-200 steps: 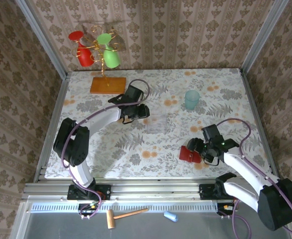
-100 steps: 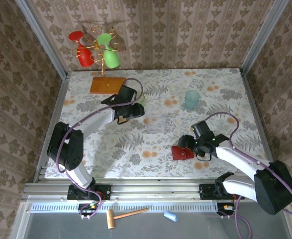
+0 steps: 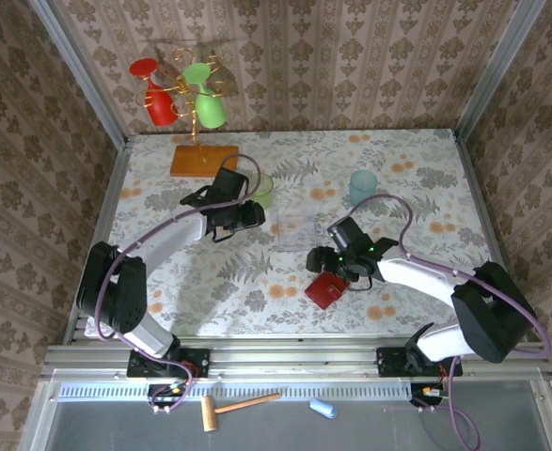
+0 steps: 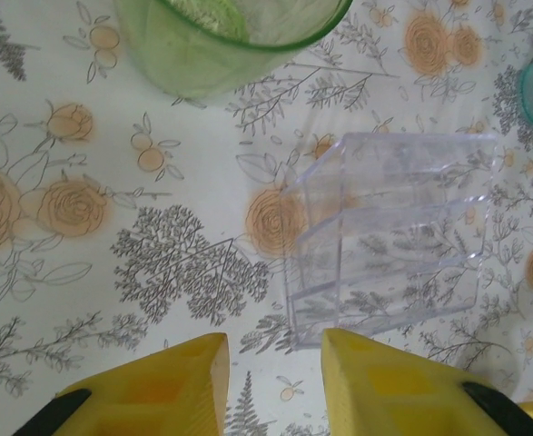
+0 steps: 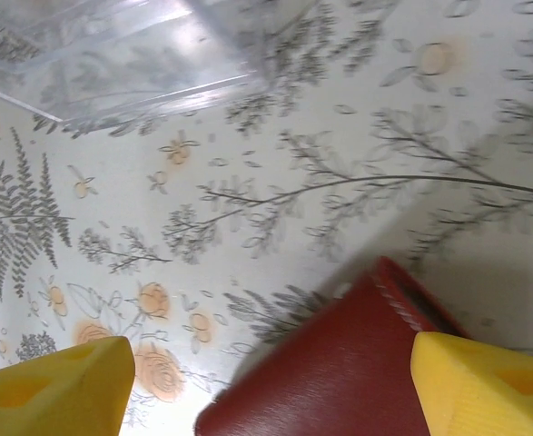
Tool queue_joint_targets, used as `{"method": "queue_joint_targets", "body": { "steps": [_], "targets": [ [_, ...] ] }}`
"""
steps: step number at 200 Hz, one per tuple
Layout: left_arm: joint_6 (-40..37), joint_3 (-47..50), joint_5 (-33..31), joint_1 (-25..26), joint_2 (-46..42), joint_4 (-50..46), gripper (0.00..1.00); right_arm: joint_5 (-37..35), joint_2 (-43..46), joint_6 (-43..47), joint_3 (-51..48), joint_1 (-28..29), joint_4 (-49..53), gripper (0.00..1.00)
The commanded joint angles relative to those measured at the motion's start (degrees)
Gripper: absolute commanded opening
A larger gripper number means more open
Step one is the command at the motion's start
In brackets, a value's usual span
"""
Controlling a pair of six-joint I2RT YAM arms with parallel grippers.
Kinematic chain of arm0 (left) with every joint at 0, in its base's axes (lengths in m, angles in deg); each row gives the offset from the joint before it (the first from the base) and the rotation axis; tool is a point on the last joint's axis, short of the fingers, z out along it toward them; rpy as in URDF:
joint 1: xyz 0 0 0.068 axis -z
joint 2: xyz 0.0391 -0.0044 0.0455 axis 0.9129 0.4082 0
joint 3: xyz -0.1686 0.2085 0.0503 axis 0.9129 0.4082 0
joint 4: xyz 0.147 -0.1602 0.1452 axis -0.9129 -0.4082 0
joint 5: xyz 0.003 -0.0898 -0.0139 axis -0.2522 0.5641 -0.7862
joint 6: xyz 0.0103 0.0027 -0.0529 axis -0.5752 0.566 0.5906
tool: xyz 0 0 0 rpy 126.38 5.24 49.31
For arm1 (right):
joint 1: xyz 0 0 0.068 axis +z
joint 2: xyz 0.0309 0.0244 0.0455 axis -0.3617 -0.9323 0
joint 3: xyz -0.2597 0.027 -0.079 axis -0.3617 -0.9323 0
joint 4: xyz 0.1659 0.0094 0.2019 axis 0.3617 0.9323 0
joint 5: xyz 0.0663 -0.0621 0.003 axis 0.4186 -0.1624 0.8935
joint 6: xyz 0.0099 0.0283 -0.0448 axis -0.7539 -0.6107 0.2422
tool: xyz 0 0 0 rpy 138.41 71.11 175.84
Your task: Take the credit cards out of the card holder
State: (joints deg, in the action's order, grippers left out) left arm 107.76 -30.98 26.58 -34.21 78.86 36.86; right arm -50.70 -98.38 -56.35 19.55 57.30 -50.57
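The red card holder (image 3: 325, 290) is folded closed near the table's front middle, and it casts a shadow as if its edge is lifted. My right gripper (image 3: 339, 267) is above it. In the right wrist view the card holder (image 5: 339, 372) lies between the wide-set yellow fingers of the right gripper (image 5: 271, 391), its edge against the right finger (image 5: 484, 381). The credit cards are hidden. My left gripper (image 3: 245, 216) hovers left of centre; in its wrist view the left gripper (image 4: 275, 381) is open with nothing between the fingers.
A clear plastic box (image 3: 299, 230) stands mid-table between the arms, close ahead of both grippers (image 4: 384, 236) (image 5: 112, 54). A green cup (image 3: 261, 188) sits behind the left gripper, a teal cup (image 3: 363, 186) farther right. An orange base (image 3: 203, 159) with a glass stand is at the back left.
My right gripper has moved left towards the table's middle, and the card holder has come along with it. The left gripper has drifted a little to the left.
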Motion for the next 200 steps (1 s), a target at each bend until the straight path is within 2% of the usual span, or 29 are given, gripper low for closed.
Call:
{"method": "queue_joint_targets", "body": {
  "steps": [1,69,101,133,167,200],
  "targets": [
    [-1.11,2.56,0.37,-0.83,-3.13,-0.78,0.33,-0.72,-2.48,0.23,2.49,2.37,-1.96,0.8],
    [-0.11,8.27,1.75,-1.73,-7.78,-0.32,0.33,1.67,-6.9,-0.04,6.9,6.61,-1.51,0.8],
    [0.46,8.92,3.64,-0.98,-7.87,0.95,0.33,-5.26,-1.9,-0.12,7.56,6.69,7.68,0.8],
    [1.34,8.45,4.43,1.95,-6.12,2.27,0.33,-12.32,3.47,1.36,7.36,6.03,18.92,0.78],
    [3.34,9.12,5.71,3.42,-3.73,5.24,0.33,-12.77,4.31,3.45,5.99,4.02,24.84,0.72],
    [3.51,8.81,5.64,4.29,-2.66,5.46,0.33,-10.59,3.57,4.26,4.7,2.51,23.89,0.66]
  ]
}}
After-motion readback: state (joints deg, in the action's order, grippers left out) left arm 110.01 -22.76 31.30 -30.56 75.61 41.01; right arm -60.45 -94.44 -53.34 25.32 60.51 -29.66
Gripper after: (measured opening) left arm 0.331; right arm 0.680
